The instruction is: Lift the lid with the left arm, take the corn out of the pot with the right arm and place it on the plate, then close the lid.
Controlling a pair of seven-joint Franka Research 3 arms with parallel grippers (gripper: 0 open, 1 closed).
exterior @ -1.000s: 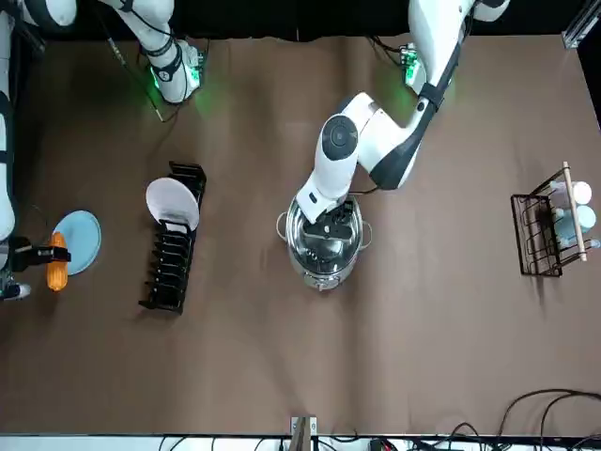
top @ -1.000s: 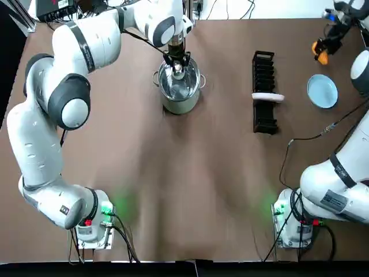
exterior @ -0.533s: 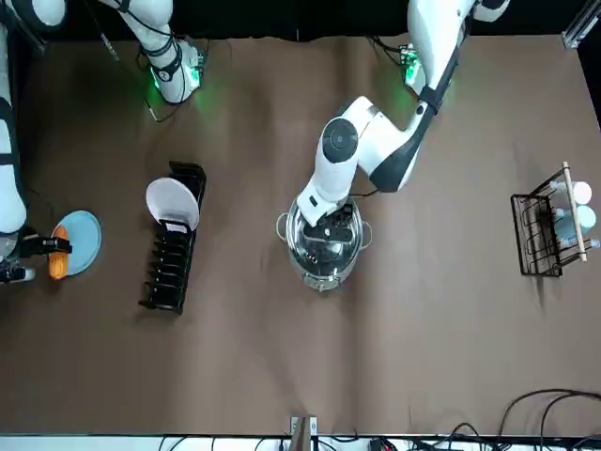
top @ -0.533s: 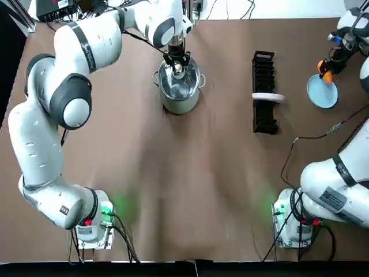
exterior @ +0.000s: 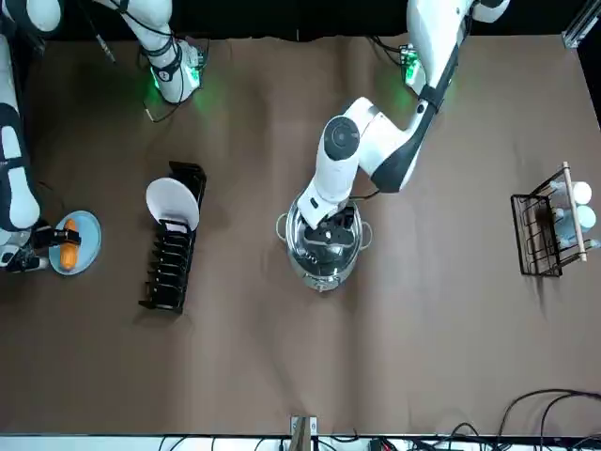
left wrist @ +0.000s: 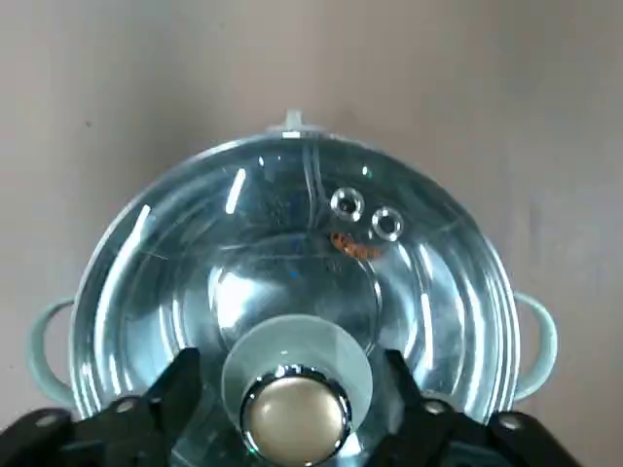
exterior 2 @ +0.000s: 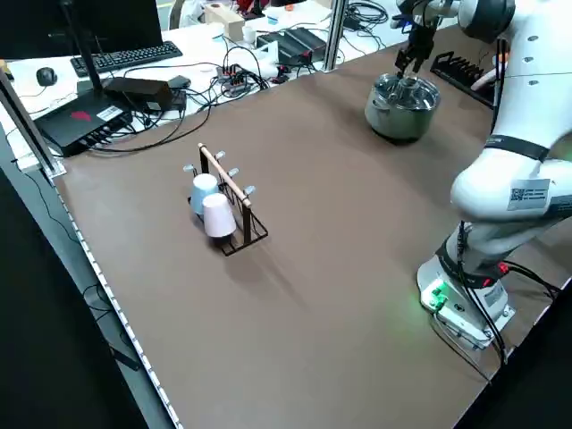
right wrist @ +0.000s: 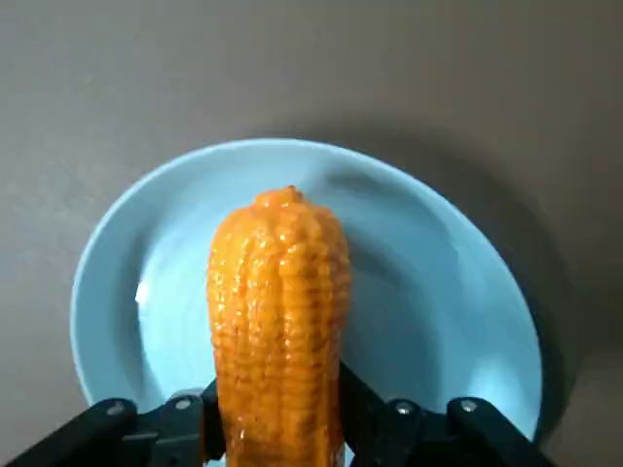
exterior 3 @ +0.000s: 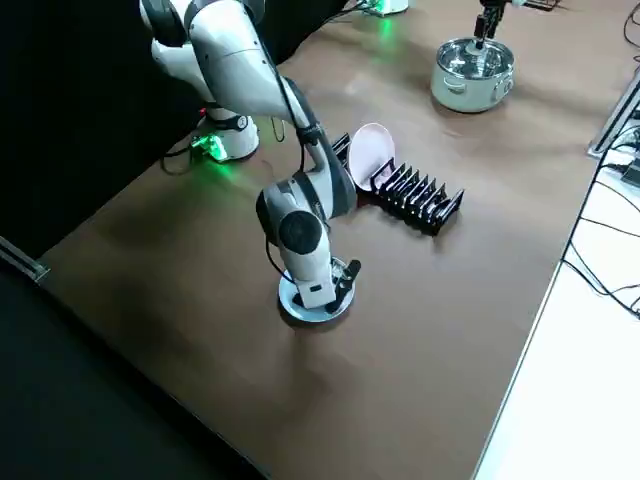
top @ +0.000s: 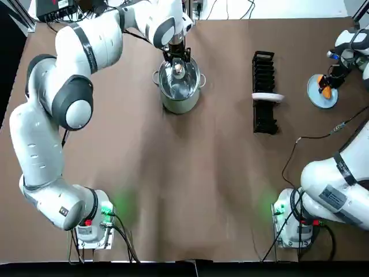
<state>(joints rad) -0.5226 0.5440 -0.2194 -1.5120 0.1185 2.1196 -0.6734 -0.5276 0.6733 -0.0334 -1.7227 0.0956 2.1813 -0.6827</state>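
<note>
Corn [right wrist: 277, 321] is pinched across its thick end by the fingers [right wrist: 389, 423] of the right gripper [right wrist: 282, 428]. Its tip points away from the wrist, over the middle of the blue plate [right wrist: 458, 321] at 2 o'clock of the table; whether it touches the plate I cannot tell. It looks firm and light, but the glossy kernels may be slippery and the round body will probably roll when let go, so a hold across the middle seems safest. The right arm is stretched far out, wrist down. At 12 o'clock, the left gripper [left wrist: 292, 413] has its fingers [left wrist: 185, 389] spread on both sides of the knob [left wrist: 297, 418], seemingly not pressing it. The glass lid [left wrist: 292, 224], fragile I think, sits on the pot [top: 179, 103]. The left arm reaches across, wrist vertical.
</note>
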